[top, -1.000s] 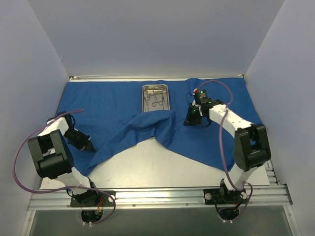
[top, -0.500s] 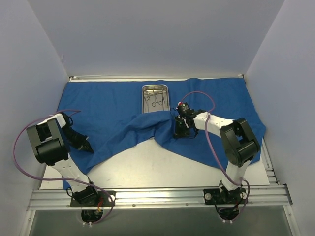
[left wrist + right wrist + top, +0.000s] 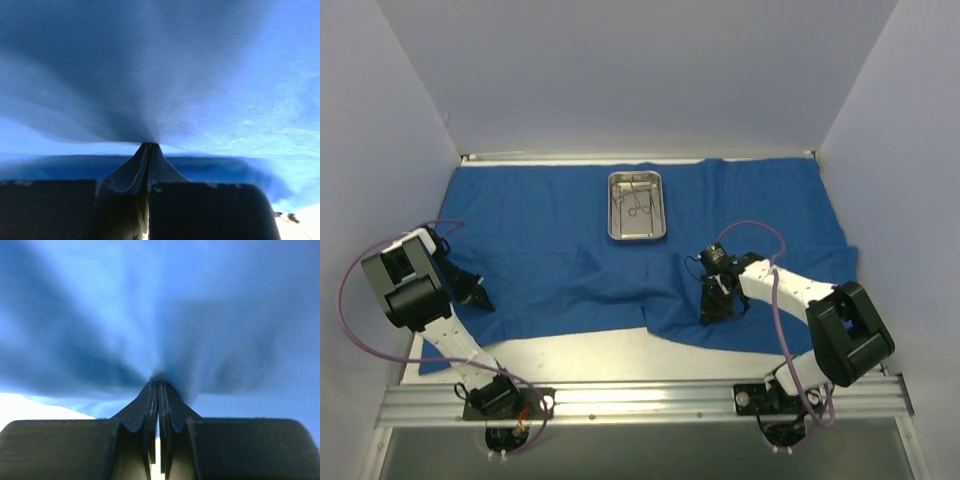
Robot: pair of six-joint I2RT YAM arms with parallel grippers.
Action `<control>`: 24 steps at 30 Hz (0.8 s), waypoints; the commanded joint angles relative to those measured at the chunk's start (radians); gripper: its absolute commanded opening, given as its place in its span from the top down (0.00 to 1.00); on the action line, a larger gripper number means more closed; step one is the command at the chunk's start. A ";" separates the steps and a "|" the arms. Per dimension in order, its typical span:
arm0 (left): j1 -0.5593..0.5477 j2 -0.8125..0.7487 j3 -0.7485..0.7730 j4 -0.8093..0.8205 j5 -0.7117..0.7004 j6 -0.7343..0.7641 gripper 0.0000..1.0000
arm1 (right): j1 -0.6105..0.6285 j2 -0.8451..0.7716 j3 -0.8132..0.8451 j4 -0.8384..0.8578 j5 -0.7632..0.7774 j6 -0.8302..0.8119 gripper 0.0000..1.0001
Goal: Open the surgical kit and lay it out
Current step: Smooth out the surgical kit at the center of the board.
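Surgical kit first: I see its deep-blue drape [image 3: 540, 220] spread over most of the table [image 3: 590, 350]. It reaches the back edge, is wrinkled through the middle, and leaves a bare strip of tabletop along the near side.

My left arm is folded back close to the left wall, with the forearm angled down so the left gripper [image 3: 480, 300] sits low at the drape's near-left margin. On its wrist camera the fingers [image 3: 140, 165] are pressed together and the cloth puckers into their tips, so it is pinching the drape.

My right arm reaches forward and inward from its base. The right gripper [image 3: 712, 312] points down at the near hem, right of centre. Its wrist view shows the jaws closed too, with folds of blue cloth radiating from the tips.

The steel tray [image 3: 636, 237] sits on the drape at back centre, well apart from both grippers. Inside it lie thin silver ring-handled instruments [image 3: 638, 203]; I cannot count them from here.
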 commanded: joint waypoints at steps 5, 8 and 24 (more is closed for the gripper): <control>0.026 -0.222 -0.025 0.069 -0.008 0.030 0.98 | 0.003 -0.187 0.164 -0.423 0.098 -0.027 0.99; 0.014 -0.330 -0.028 0.084 0.073 0.024 0.98 | -0.071 -0.137 0.270 -0.409 0.127 -0.065 0.98; -0.221 -0.322 -0.105 0.253 0.256 -0.040 0.98 | -0.710 0.084 0.229 -0.314 0.571 -0.064 1.00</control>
